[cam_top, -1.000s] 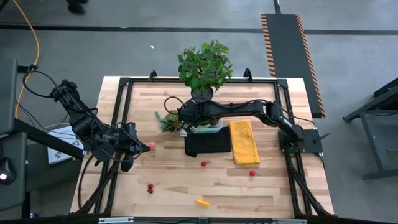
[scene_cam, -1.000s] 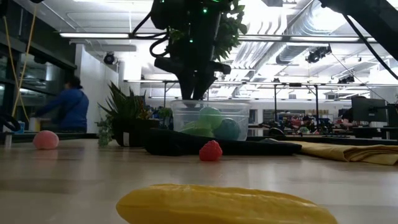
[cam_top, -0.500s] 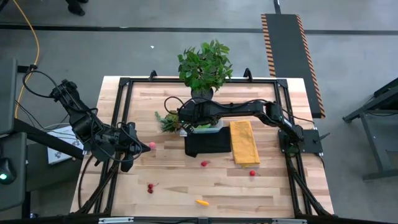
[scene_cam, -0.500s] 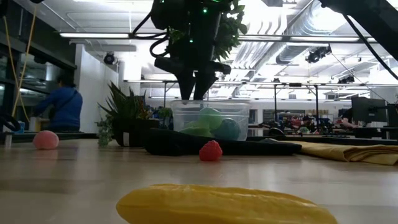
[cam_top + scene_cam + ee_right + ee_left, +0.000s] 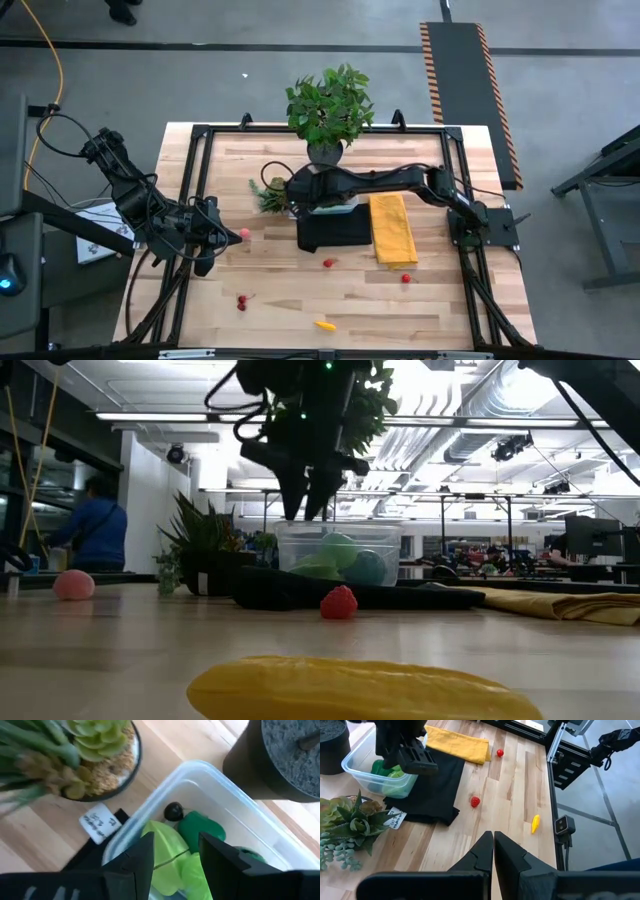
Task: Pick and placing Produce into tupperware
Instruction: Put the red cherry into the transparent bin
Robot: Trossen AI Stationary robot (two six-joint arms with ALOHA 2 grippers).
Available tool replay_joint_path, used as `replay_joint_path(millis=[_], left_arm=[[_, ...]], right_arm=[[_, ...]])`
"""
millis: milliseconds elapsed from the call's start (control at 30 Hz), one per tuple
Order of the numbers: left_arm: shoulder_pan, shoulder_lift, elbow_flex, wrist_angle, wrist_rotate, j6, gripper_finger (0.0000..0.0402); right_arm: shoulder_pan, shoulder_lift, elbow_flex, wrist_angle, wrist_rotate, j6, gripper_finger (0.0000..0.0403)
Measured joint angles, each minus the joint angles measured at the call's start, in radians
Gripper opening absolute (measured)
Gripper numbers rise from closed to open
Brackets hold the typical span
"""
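Note:
The clear tupperware point(image 5: 336, 205) stands on the far edge of a black cloth point(image 5: 334, 231) and holds light green leafy pieces point(image 5: 167, 852) and dark green balls point(image 5: 200, 827). My right gripper point(image 5: 175, 865) hovers open just above the box's left end point(image 5: 305, 500), nothing between its fingers. Loose produce lies on the table: a red berry point(image 5: 328, 263), another red one point(image 5: 406, 278), cherries point(image 5: 242, 301), a yellow piece point(image 5: 324, 324) and a pink ball point(image 5: 244, 234). My left gripper point(image 5: 493, 845) waits shut at the table's left, beside the pink ball.
A big leafy potted plant point(image 5: 330, 105) stands just behind the tupperware, and a small spiky plant in a round pot point(image 5: 268, 195) stands at its left. A yellow cloth point(image 5: 392, 228) lies right of the black cloth. A person point(image 5: 95, 535) moves in the room beyond.
My right gripper has opened a little above the tupperware and shifted slightly toward the table's left. The produce in the box and on the table lies as before.

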Motion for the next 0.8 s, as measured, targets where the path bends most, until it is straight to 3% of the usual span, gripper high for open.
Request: replay_joint_path(millis=[433,800], left_arm=[[0.000,0.000,0.000,0.000,0.000,0.000,0.0005],[0.000,0.000,0.000,0.001,0.000,0.000,0.0005]], right_arm=[[0.063,-0.001,0.139,-0.130,0.062,0.014,0.0145],[0.152,-0.001,0.165,-0.245,0.093,0.062,0.0145]])
